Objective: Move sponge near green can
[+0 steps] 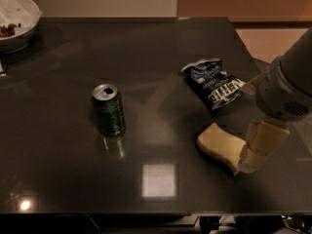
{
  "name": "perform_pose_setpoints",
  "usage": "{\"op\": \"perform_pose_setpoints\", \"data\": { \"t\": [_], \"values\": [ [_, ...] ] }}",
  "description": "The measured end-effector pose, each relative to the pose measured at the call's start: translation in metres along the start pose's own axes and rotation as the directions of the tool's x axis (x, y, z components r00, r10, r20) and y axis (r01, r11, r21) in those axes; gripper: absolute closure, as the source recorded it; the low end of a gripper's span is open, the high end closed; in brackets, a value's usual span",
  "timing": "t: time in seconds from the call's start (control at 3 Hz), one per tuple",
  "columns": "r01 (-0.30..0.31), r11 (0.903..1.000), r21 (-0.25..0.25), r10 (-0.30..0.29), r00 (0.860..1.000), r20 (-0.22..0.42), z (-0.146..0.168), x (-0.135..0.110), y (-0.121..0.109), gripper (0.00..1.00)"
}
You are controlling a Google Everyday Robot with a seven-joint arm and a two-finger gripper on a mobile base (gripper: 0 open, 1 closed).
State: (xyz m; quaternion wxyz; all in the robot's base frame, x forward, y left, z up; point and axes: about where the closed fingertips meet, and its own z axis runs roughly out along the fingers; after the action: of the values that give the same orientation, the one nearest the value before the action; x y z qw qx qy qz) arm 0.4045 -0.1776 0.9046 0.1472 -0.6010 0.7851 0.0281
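Dark glossy table, viewed from its near edge. Green can stands upright left of centre, silver top and pull-tab opening facing up, with nothing touching it. Sponge lies flat on the right side of the table, nearer the front edge than the can and well apart from it. It is pale yellow with a wavy outline, its long axis running from upper left to lower right. Dark blue chip bag lies crumpled just behind the sponge, with a strip of bare table between them. White bowl sits at the far left corner, partly cut off by the frame, with small dark red bits inside. The arm's grey rounded housing comes in from the right edge, over the table's right side. Gripper hangs below the housing, pale beige and pointing down and to the left, and overlaps the sponge's right end. From here I cannot tell whether it touches the foam or sits just in front of it. The gripper is open. A bright square of reflected light lies on the tabletop near the front edge, between can and sponge.
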Motion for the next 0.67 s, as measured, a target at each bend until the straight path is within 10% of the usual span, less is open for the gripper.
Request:
{"op": "perform_pose_setpoints", "data": {
  "t": [0.67],
  "values": [
    [0.021, 0.9990, -0.039, -0.021, 1.000, 0.014, 0.042, 0.007, 0.019, 0.00]
  ]
}}
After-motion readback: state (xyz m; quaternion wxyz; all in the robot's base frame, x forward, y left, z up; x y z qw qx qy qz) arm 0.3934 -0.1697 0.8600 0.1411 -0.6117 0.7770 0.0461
